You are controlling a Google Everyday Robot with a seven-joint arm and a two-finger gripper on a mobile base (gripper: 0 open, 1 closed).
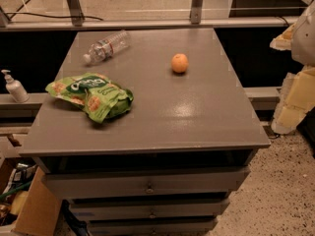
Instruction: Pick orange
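Toward the back of the cabinet (187, 117), the orange (179, 63) sits clear of bottle (106, 46) and bag (91, 96); what seems the gripper (298, 77) hangs beyond the right edge, wide open, and should descend squarely over the fruit.

A grey surface (187, 117) tops a chest of drawers (147, 183). The orange (179, 63) sits alone on the far right part of the surface, touching nothing. A clear water bottle (106, 46) lies on its side at the far left, well apart from the fruit. Nearer the front left edge lies a crumpled green snack bag (91, 96). A white pump bottle (14, 86) stands on a ledge off to the left. The gripper (298, 90), pale white and yellow, hangs at the right edge of view, beyond the surface and well apart from the orange.
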